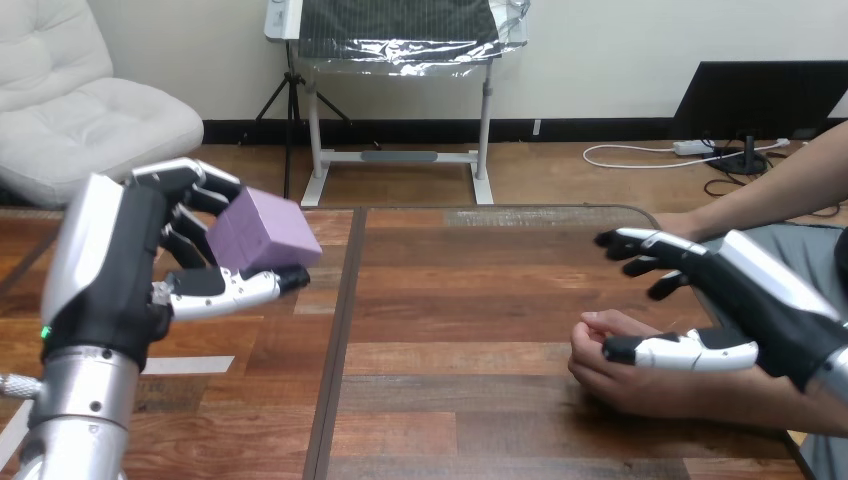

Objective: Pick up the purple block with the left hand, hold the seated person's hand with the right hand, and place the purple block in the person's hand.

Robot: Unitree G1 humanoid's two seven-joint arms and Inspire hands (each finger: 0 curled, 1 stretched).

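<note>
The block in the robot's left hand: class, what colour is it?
Purple. The head view shows the block best, gripped in the left hand.

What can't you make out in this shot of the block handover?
Head view:
1. purple block: its left side and underside, hidden by the left hand's fingers and thumb.
2. person's hand: its back, and whether it touches the right hand, covered by that hand's palm and thumb.
3. person's forearm: cut off by the right edge.
</note>
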